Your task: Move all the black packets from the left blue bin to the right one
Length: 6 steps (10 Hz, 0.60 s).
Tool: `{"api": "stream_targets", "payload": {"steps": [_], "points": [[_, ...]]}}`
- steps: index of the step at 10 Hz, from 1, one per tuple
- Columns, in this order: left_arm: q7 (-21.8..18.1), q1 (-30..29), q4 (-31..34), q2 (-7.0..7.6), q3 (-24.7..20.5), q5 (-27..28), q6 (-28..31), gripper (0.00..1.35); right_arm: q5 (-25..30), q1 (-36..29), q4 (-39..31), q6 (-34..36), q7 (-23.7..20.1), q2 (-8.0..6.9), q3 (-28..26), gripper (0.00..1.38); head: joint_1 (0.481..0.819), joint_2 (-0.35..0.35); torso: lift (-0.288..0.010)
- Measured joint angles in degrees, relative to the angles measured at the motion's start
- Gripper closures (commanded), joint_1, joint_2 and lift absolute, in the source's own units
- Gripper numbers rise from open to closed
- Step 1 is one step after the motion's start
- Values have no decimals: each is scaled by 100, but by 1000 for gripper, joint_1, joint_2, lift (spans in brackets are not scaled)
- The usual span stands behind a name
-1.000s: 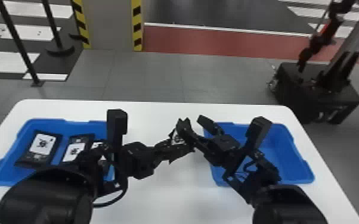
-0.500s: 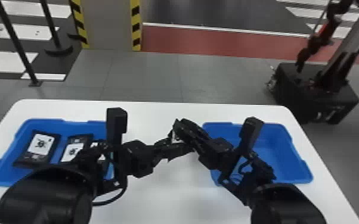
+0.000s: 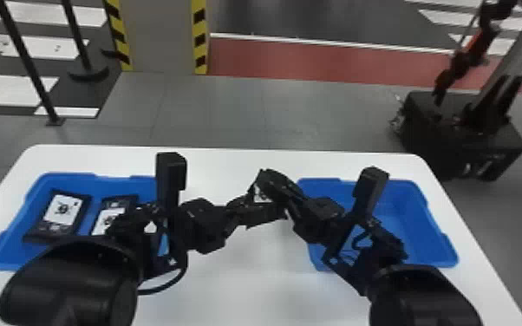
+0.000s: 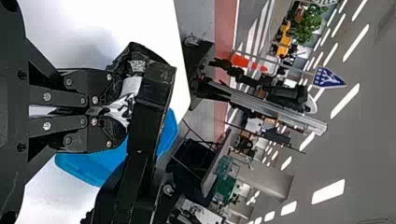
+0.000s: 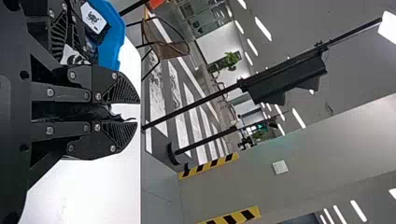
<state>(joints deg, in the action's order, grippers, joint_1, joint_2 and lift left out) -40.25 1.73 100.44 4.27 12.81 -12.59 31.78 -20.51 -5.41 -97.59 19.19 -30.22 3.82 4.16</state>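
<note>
- Your left pincer [image 3: 264,211] is closed on the held packet [image 3: 262,197] above the middle of the tabletop [image 3: 238,286]; in the left wrist view, the packet's crinkled film runs between the fingers of the left pincer [image 4: 116,109].
- Your right pincer [image 3: 272,180] meets it there, gripping the same packet; in the right wrist view, black film sits between the fingers of the right pincer [image 5: 134,112], their tips a little apart.
- You have the two pincers crowded together, with little room between them.
- The left blue bin [image 3: 71,178] lies near the tabletop's left edge. In it you see a labelled packet [image 3: 58,212] towards the left wall, a second packet [image 3: 110,216] beside it and part of a third, behind your left arm.
- Your left arm crosses that bin's right side.
- The right blue bin [image 3: 429,225] sits near the right edge, its blue floor showing; your right arm covers its near left corner.
- Between the bins, you have a broad white stretch of tabletop, reaching to the far edge.
</note>
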Motion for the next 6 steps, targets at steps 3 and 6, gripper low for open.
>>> {"api": "stream_targets", "payload": {"steps": [3, 6], "points": [[99, -72, 2, -25, -104, 1, 135, 88, 14, 127, 43, -323, 94, 17, -230, 1280, 695, -127, -110], [116, -364, -25, -66, -492, 69, -30, 136, 167, 149, 48, -526, 241, 46, -798, 1280, 695, -158, -110]]}}
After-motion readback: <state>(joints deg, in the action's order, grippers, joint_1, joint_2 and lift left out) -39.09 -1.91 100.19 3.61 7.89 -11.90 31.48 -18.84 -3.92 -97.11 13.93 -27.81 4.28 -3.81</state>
